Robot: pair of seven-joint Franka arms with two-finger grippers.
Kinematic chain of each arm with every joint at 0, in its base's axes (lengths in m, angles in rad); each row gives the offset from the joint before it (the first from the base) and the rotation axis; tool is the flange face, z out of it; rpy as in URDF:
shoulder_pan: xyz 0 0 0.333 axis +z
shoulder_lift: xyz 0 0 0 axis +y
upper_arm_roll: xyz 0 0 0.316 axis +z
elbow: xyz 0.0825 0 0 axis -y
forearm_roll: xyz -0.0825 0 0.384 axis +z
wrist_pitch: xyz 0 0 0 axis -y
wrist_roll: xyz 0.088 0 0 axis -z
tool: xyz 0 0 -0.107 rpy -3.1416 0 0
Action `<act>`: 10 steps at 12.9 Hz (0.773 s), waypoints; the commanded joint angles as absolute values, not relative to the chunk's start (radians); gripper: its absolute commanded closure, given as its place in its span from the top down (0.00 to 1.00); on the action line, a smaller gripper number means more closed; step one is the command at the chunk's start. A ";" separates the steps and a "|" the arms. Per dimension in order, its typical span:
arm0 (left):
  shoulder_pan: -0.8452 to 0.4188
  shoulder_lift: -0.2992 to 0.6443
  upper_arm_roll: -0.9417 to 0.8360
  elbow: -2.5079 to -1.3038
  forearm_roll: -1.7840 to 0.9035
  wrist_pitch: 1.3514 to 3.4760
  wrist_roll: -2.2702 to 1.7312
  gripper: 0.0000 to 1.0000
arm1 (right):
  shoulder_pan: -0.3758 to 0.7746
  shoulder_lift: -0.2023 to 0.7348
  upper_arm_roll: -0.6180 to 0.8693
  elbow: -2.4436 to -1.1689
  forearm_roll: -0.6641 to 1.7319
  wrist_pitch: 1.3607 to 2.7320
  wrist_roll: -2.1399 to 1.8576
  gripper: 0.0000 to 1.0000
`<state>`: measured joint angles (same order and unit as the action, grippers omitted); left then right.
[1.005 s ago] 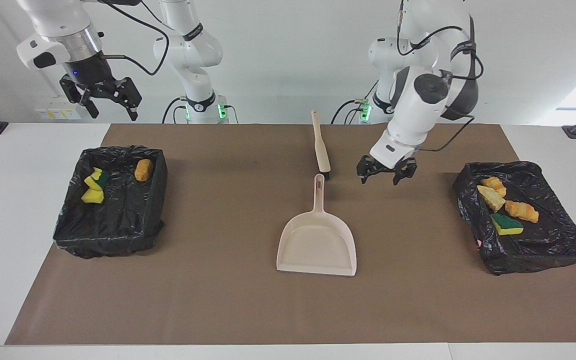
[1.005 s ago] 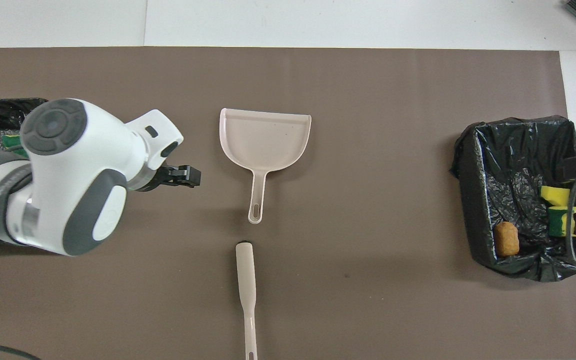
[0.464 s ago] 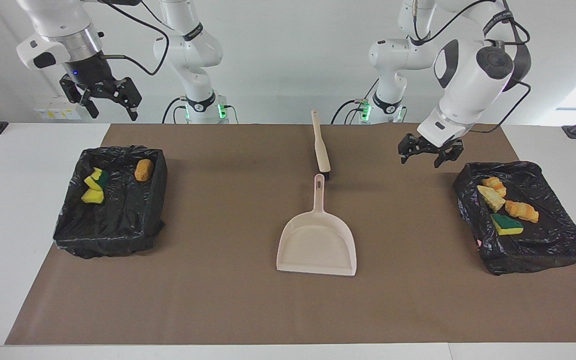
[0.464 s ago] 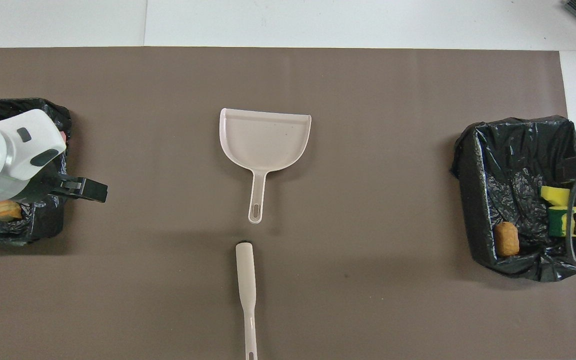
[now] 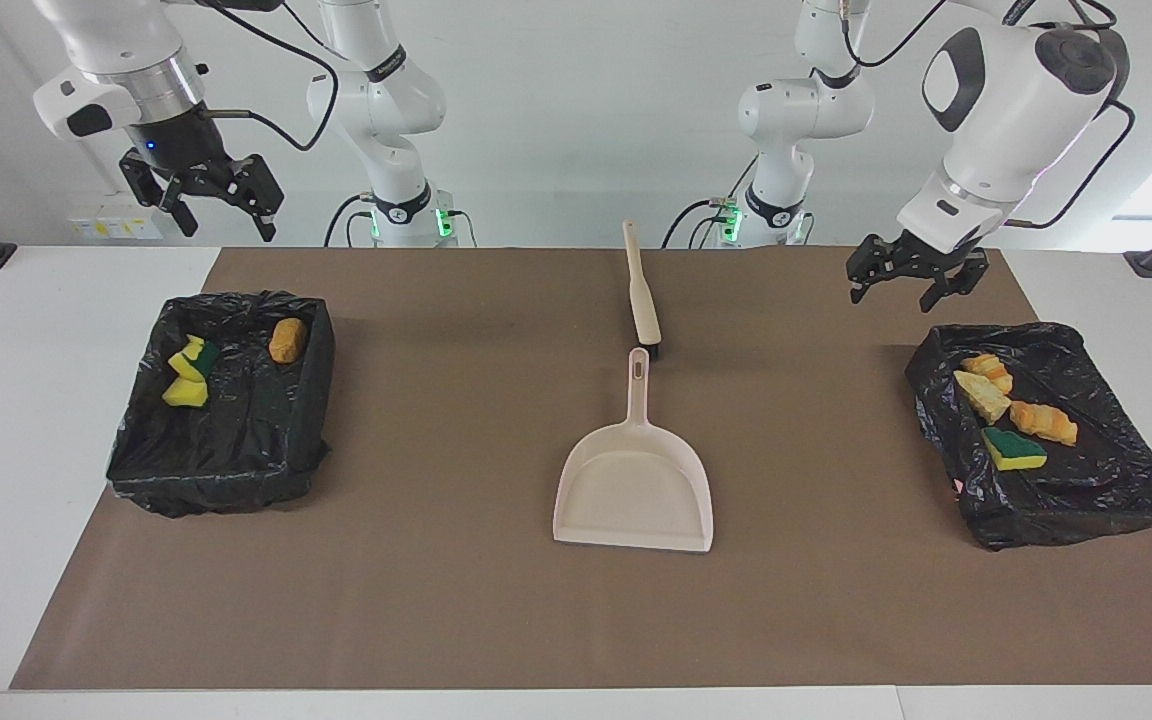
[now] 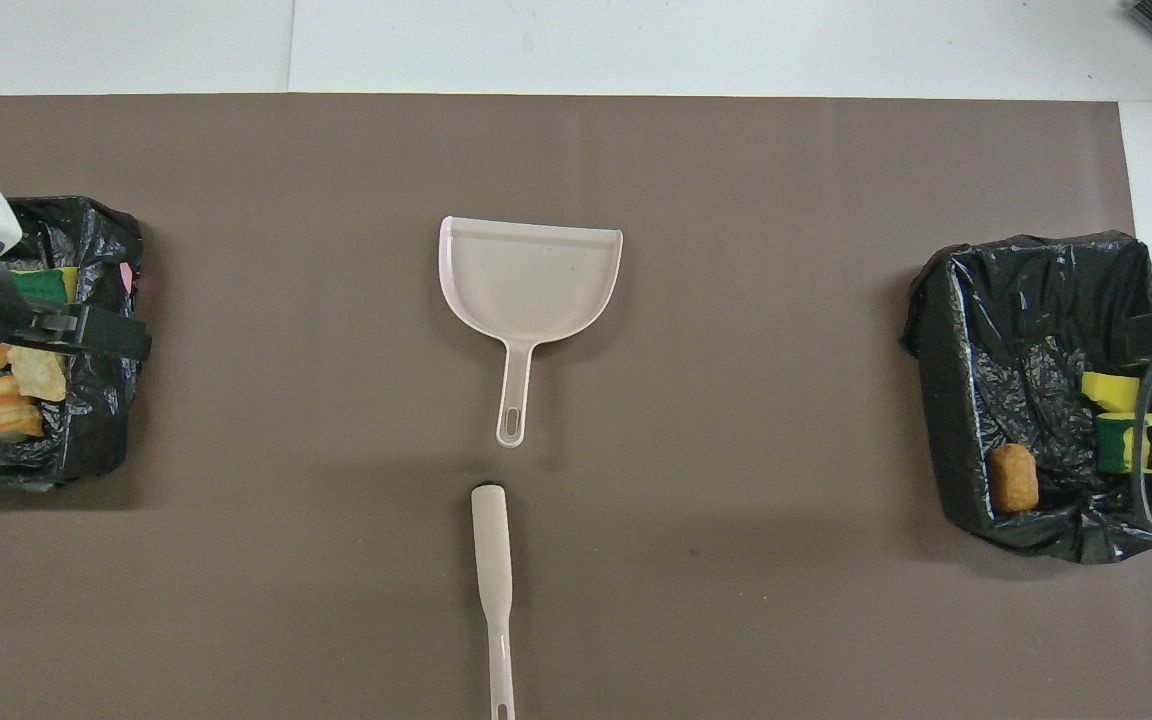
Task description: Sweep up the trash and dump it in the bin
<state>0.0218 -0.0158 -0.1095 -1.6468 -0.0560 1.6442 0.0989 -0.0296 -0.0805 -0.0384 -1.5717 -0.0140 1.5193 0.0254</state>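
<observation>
The trash lies in two black-lined bins. Yellow, yellow-and-green and tan-orange chunks (image 5: 186, 375) sit in the bin (image 5: 216, 470) at the right arm's end. More chunks (image 5: 1016, 415) lie in the bin (image 5: 1066, 515) at the left arm's end. The beige dustpan (image 5: 636, 490) lies empty mid-mat, its handle pointing toward the robots. The brush (image 5: 642, 290) lies in line with that handle, nearer to the robots. My left gripper (image 5: 916, 275) hangs open and empty over the edge of the left-end bin (image 6: 96, 430). My right gripper (image 5: 201, 195) waits open and high over the right arm's end.
A brown mat (image 5: 436, 600) covers most of the white table (image 5: 16, 450). The dustpan (image 6: 531, 275) and brush (image 6: 491, 560) are the only things on the mat between the two bins. The right-end bin (image 6: 946, 400) sits at the mat's edge.
My left gripper has risen from beside the dustpan handle and swung out to the bin at the left arm's end, staying open. Right arm, dustpan and brush have not moved.
</observation>
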 commanded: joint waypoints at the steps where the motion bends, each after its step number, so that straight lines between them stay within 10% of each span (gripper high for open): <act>1: 0.034 0.041 -0.118 -1.565 -0.058 1.623 0.103 1.00 | -0.031 -0.098 -0.037 -1.588 0.005 1.508 0.043 1.00; 10: 0.044 -0.044 -0.107 -1.538 -0.057 1.444 0.121 1.00 | -0.031 -0.098 -0.038 -1.588 0.005 1.508 0.043 1.00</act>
